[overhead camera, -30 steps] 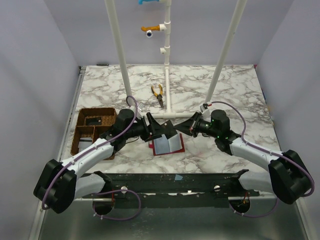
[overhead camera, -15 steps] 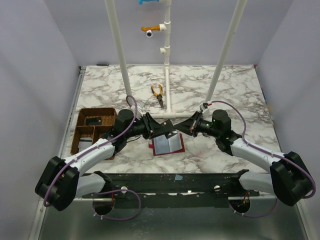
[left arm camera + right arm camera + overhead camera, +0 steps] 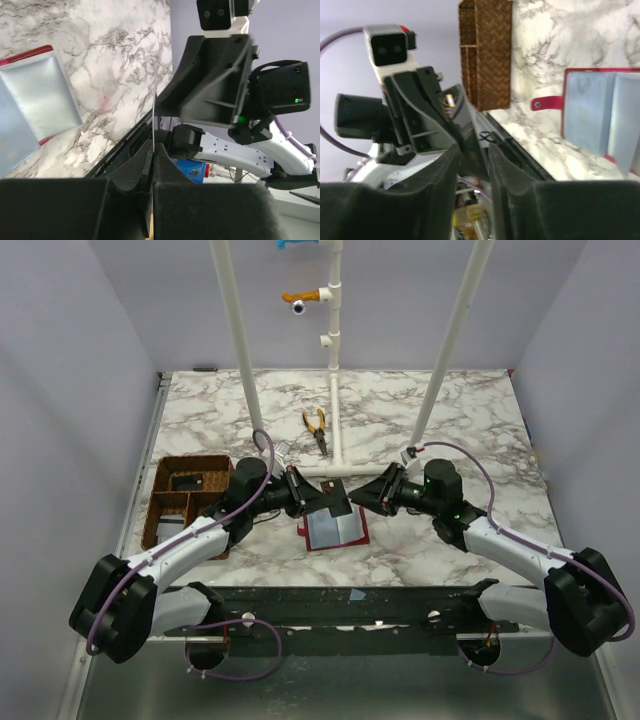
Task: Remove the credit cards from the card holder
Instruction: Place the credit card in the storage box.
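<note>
The red card holder (image 3: 333, 530) lies open on the marble table, its pale blue-grey panels (image 3: 35, 100) facing up; it also shows in the right wrist view as the card holder (image 3: 600, 115). Just above it the two grippers meet tip to tip. My left gripper (image 3: 152, 146) is shut on a thin dark credit card (image 3: 335, 498), seen edge-on as the card (image 3: 155, 100). My right gripper (image 3: 472, 150) is open, its fingers standing on either side of the card's far edge (image 3: 475, 142) with a gap. In the top view the left gripper (image 3: 308, 495) and right gripper (image 3: 362, 495) face each other.
A brown woven compartment tray (image 3: 160, 502) sits at the left, with a dark card (image 3: 187, 482) in its back compartment. Yellow-handled pliers (image 3: 317, 428) lie farther back. A white pipe frame (image 3: 335, 390) stands upright behind the grippers, its crossbar on the table.
My left gripper has closed on the card. My right gripper, shut on it before, has opened.
</note>
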You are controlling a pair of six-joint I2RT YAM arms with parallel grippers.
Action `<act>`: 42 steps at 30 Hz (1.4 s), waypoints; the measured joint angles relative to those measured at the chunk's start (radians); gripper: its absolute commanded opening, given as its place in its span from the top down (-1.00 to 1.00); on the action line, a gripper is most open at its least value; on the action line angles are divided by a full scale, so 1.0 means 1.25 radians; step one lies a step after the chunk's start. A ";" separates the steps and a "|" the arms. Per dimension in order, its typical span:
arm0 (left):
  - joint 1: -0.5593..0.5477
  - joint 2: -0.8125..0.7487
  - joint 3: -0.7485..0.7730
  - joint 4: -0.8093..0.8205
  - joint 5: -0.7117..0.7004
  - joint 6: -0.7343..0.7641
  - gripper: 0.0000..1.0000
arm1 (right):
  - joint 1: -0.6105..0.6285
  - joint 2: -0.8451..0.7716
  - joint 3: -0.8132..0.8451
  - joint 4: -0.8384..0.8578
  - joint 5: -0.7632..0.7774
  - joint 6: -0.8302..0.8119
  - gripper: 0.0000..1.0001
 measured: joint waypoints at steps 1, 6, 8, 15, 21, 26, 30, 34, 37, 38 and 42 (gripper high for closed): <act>0.000 -0.003 0.002 -0.013 0.000 0.008 1.00 | 0.000 -0.006 0.004 -0.015 0.004 -0.013 -0.33; 0.002 -0.049 0.013 -0.121 -0.015 0.074 1.00 | 0.000 -0.029 0.046 -0.089 0.044 -0.063 -1.00; 0.003 -0.072 0.030 -0.183 -0.028 0.112 1.00 | 0.000 -0.037 0.063 -0.115 0.067 -0.083 -1.00; 0.004 -0.159 0.092 -0.370 -0.093 0.236 1.00 | 0.000 -0.043 0.114 -0.238 0.167 -0.157 -1.00; 0.005 -0.216 0.131 -0.506 -0.154 0.322 1.00 | 0.000 -0.076 0.114 -0.350 0.270 -0.207 -1.00; 0.005 -0.233 0.144 -0.582 -0.185 0.376 1.00 | 0.000 -0.109 0.115 -0.422 0.345 -0.238 -1.00; 0.005 -0.221 0.161 -0.623 -0.197 0.389 1.00 | 0.000 -0.114 0.143 -0.482 0.381 -0.253 -1.00; 0.005 -0.219 0.163 -0.648 -0.213 0.393 1.00 | 0.000 -0.110 0.196 -0.520 0.418 -0.262 -1.00; 0.005 -0.219 0.165 -0.676 -0.232 0.398 1.00 | 0.000 -0.084 0.247 -0.551 0.438 -0.271 -1.00; 0.005 -0.217 0.170 -0.689 -0.238 0.400 1.00 | 0.000 -0.069 0.266 -0.559 0.443 -0.276 -1.00; 0.006 -0.204 0.203 -0.733 -0.270 0.406 1.00 | 0.000 -0.007 0.340 -0.598 0.459 -0.298 -1.00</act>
